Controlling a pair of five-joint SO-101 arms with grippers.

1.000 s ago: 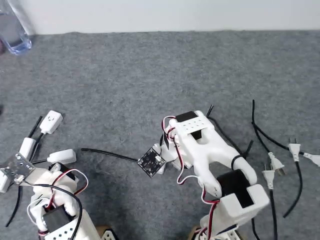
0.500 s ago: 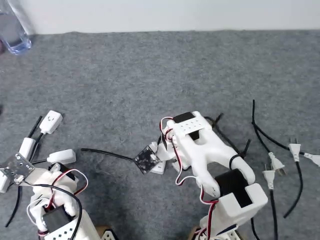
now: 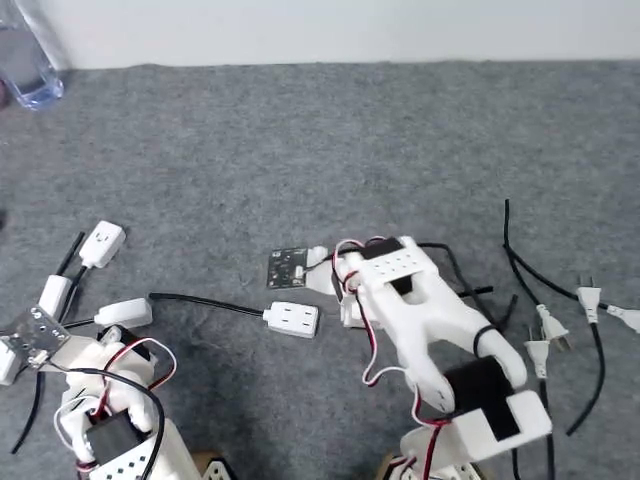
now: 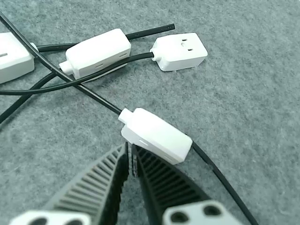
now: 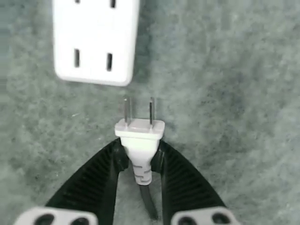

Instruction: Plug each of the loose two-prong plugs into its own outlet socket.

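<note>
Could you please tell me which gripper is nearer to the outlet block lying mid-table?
Right. The right gripper, its jaws shut on a plug, sits just short of the outlet block; the left gripper is far to the left, beside other sockets.

Place: robotics lab test bench | Surface: table [image 3: 300, 130] covered in grey felt, plain white wall [image 3: 350, 30] behind | Equipment: left arm [image 3: 150, 455] and right arm [image 3: 440, 315], white printed shells, exposed red and black wiring | Props: loose two-prong plugs [image 3: 590, 297] lying on the felt
</note>
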